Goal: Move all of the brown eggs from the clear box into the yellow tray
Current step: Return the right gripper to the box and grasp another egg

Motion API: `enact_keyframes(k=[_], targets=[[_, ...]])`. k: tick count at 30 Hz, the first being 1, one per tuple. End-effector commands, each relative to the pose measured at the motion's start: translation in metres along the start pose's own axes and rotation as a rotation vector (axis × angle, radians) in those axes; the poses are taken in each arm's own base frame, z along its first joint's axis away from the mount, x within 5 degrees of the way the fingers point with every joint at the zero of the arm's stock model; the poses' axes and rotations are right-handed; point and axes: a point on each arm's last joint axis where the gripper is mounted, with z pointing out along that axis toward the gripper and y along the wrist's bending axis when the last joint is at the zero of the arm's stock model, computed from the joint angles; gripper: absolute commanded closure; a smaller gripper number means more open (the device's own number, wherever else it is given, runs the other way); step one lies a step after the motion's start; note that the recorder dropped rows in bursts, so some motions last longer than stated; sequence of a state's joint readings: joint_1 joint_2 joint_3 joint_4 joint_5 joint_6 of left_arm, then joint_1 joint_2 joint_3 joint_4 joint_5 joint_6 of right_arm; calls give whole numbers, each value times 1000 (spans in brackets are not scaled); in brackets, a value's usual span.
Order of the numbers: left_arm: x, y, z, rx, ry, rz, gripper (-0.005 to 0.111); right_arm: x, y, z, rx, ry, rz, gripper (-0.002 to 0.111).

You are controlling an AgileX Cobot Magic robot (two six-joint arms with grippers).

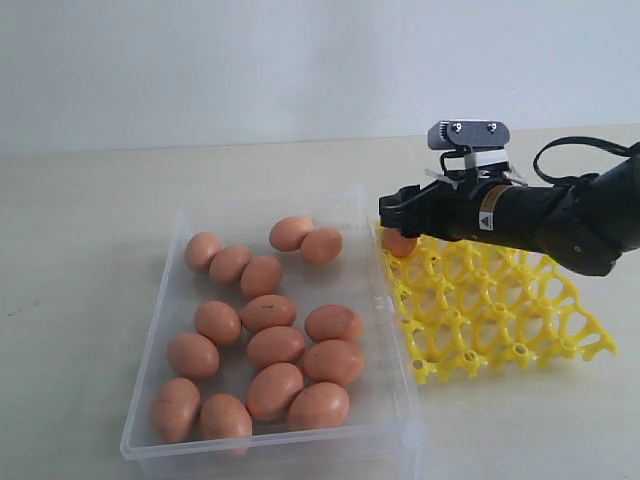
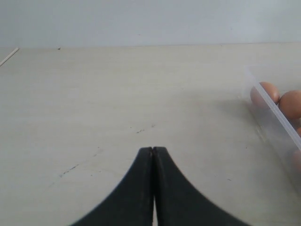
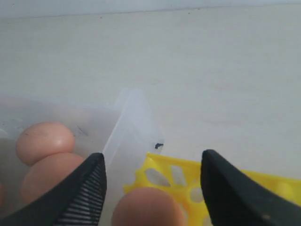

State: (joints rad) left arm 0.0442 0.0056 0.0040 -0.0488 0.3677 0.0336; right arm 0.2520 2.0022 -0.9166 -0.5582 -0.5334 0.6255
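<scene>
Several brown eggs (image 1: 275,345) lie loose in the clear box (image 1: 150,350) on the left. The yellow tray (image 1: 500,310) rests beside the box's right wall. One brown egg (image 1: 399,244) sits in the tray's far corner cell by the box. My right gripper (image 1: 395,215) hovers just over it, open. In the right wrist view that egg (image 3: 148,207) lies between the spread fingers of the right gripper (image 3: 153,157), with a gap on each side, on the tray (image 3: 162,172). My left gripper (image 2: 153,149) is shut on nothing over bare table, out of the exterior view.
The box wall (image 3: 129,122) stands close to the right gripper's ribbed finger, with two eggs (image 3: 44,141) behind it. In the left wrist view, the box edge (image 2: 277,117) and two eggs (image 2: 265,92) show at one side. Most tray cells hold nothing.
</scene>
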Motion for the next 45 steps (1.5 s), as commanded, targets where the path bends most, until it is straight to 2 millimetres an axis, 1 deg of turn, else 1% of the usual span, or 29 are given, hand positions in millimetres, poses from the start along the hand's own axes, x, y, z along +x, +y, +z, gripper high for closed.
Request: enact_keyframes(k=[1, 2, 4, 7, 8, 9, 10, 13, 15, 16, 18, 20, 23, 26, 28, 34, 36, 38, 45], targets=[[-3, 0, -1, 7, -23, -9, 107, -28, 4, -25, 60, -12, -30, 56], [-3, 0, -1, 7, -23, -9, 107, -34, 6, -31, 75, -13, -38, 60], [-3, 0, -1, 7, -23, -9, 107, -50, 14, -49, 106, -19, -66, 74], [-3, 0, -1, 7, -23, -9, 107, -71, 38, -75, 126, -34, -107, 96], [-3, 0, -1, 7, -23, -9, 107, -74, 45, -80, 141, -15, -121, 101], [-3, 0, -1, 7, -23, -9, 107, -80, 58, -86, 145, -4, -146, 108], [-3, 0, -1, 7, -23, -9, 107, -83, 66, -89, 157, 20, -169, 108], [-3, 0, -1, 7, -23, -9, 107, -90, 99, -92, 130, 82, -258, 108], [-3, 0, -1, 7, -23, -9, 107, -87, 124, -87, 71, 169, -283, 108], [-3, 0, -1, 7, -23, -9, 107, -84, 136, -85, 30, 211, -328, 108], [-3, 0, -1, 7, -23, -9, 107, -79, 156, -76, -76, 324, -465, 108], [-3, 0, -1, 7, -23, -9, 107, -70, 168, -65, -160, 444, -603, 108], [-3, 0, -1, 7, -23, -9, 107, -62, 180, -49, -285, 563, -806, 105], [-3, 0, -1, 7, -23, -9, 107, -52, 185, -35, -384, 637, -940, 96], [-3, 0, -1, 7, -23, -9, 107, -43, 188, -26, -426, 665, -970, 87], [-3, 0, -1, 7, -23, -9, 107, -25, 187, -3, -464, 698, -973, 54], [-3, 0, -1, 7, -23, -9, 107, -21, 188, 4, -466, 701, -963, 48], [-3, 0, -1, 7, -23, -9, 107, -18, 189, 12, -467, 695, -946, 46], [-3, 0, -1, 7, -23, -9, 107, -12, 191, 35, -445, 691, -949, 46]])
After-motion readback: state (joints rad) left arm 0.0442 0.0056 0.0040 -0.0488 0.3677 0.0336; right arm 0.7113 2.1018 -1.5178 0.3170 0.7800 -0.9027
